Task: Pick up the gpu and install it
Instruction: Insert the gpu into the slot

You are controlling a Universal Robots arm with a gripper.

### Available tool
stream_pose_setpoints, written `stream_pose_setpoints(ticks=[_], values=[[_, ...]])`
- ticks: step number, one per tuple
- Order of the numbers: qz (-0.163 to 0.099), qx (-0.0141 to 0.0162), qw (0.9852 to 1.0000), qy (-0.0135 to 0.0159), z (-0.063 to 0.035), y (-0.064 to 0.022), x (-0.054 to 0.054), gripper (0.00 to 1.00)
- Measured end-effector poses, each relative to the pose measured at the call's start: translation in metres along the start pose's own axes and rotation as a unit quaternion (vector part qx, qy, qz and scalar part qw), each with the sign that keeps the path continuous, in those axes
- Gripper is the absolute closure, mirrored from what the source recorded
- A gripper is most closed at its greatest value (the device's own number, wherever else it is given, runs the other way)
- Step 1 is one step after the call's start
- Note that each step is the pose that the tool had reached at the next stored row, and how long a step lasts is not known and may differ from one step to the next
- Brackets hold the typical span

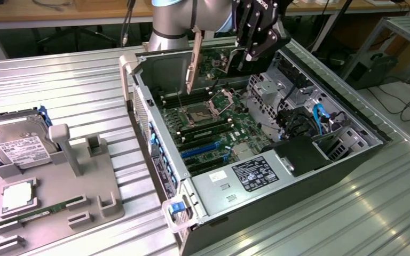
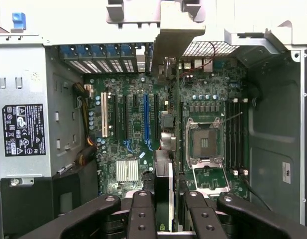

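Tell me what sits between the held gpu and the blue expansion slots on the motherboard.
Nothing solid: the gripper holds the gpu on edge in open air above the motherboard. In the wrist view, the gpu hangs to the right of the blue slot, unseated.

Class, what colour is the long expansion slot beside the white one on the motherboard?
Black; the expansion slot shows best in the wrist view.

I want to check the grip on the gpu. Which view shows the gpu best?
The exterior view: the gpu hangs edge-down above the open computer case, its side visible. In the wrist view the gpu appears edge-on, clamped between the fingers, over the motherboard.
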State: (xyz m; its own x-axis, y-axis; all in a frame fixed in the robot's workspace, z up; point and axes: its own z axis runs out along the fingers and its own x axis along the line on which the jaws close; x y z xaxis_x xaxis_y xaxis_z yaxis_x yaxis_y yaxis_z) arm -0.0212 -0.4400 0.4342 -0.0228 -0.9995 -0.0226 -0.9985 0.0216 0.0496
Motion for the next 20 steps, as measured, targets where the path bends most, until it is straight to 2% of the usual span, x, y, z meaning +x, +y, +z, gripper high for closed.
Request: stream_pose_setpoints(ticks=[20], values=[[0.000,0.0000,1.0000,0.0000,0.0110,-0.0005,0.000,0.73]])
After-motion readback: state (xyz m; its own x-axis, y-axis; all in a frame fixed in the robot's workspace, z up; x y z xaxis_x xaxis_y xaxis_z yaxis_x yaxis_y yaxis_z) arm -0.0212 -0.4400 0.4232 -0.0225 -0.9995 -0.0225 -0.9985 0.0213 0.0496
